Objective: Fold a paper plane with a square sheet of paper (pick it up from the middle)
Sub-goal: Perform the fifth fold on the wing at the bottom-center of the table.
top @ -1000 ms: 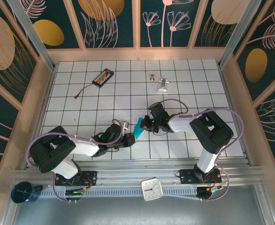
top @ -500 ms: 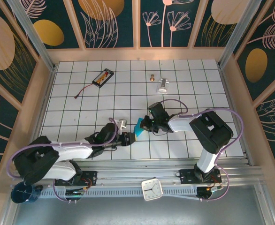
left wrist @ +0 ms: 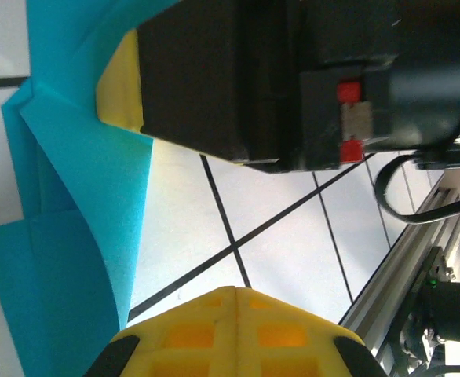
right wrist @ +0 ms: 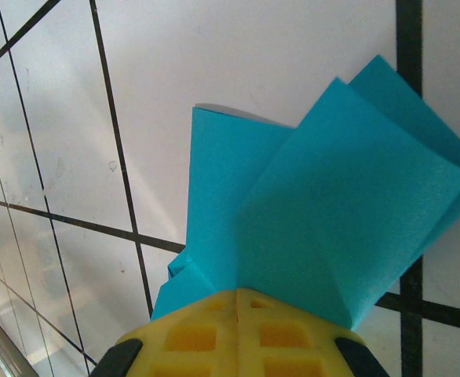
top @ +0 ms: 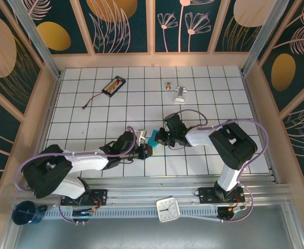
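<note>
The left end effector [top: 147, 150], fingers pressed together and empty, has slid in beside the part-folded blue paper [top: 152, 141], which the right end effector [top: 159, 138] grips over the surface [top: 115, 111], so another crease looks imminent.

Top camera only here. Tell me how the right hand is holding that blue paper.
Observer: In the right wrist view, the teal paper is folded in layers. It fans out from the closed tips of the right hand, which is clamped on the narrow end.
Operator: Now report on the left hand.
Observer: In the left wrist view, the left hand is closed with no gap at its tips. The paper lies just to the left of them, and I can't tell whether an edge is pinched.
</note>
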Robot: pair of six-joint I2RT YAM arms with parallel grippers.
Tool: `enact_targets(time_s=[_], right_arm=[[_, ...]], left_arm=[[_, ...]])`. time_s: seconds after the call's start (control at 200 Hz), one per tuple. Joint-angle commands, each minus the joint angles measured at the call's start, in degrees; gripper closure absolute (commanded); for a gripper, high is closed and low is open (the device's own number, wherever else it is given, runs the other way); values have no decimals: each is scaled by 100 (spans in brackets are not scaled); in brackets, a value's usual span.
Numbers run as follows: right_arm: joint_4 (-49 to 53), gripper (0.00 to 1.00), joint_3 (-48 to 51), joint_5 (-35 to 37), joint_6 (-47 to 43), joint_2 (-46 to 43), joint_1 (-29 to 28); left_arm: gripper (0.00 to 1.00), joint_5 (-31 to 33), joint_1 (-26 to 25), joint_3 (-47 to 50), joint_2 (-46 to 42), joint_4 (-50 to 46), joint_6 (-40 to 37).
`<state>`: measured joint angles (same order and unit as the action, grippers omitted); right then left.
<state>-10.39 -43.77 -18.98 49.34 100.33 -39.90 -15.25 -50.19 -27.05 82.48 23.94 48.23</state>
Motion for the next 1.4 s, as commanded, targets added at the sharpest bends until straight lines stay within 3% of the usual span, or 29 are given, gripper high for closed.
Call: enact_targets(time_s=[0.0, 1.391], right_arm=[[187, 95, 32, 246, -135, 223, 11], [212, 95, 44, 261, -132, 256, -3]], left_arm=[[97, -131, 1, -219, 247, 126, -79], [100, -68, 236, 297, 737, 319, 166]])
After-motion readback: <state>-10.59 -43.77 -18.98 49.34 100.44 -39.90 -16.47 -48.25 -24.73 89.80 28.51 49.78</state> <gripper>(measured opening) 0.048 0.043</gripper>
